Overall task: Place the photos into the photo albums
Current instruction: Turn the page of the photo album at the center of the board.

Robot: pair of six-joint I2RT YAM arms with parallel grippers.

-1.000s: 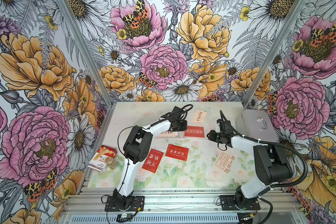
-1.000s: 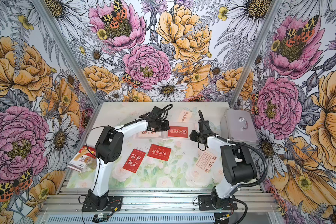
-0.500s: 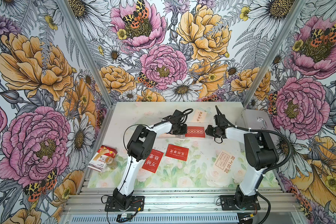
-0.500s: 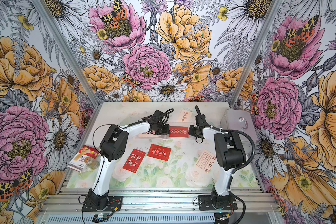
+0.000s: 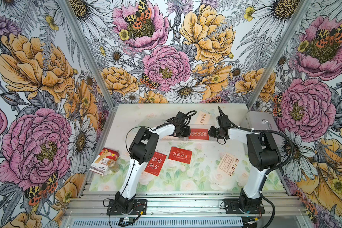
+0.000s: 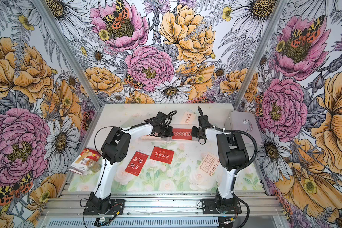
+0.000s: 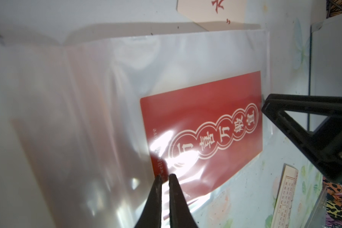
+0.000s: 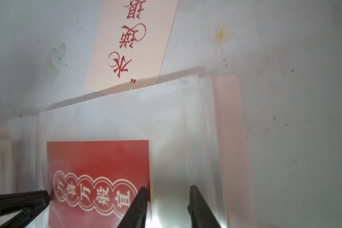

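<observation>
Two robot arms (image 5: 131, 177): glossy white links, bulky black joints, black base plates (image 5: 126, 205) at seven and five o'clock, looping black cables (image 5: 289, 147). The left gripper (image 7: 165, 175) and right gripper (image 8: 168, 187): thin black tapered fingers (image 8: 199, 207).

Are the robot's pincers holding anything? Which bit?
Right pincer is open, holding nothing. Left pincer is shut by the red card; whether it pinches the sleeve is unclear.

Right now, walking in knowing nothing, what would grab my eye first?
The giant flower-and-moth wallpaper looms on every wall. At the table's far middle, the left pincer and right pincer meet at either end of a red card in the photo album's clear sleeve. Two more red cards lie nearer the front.
</observation>
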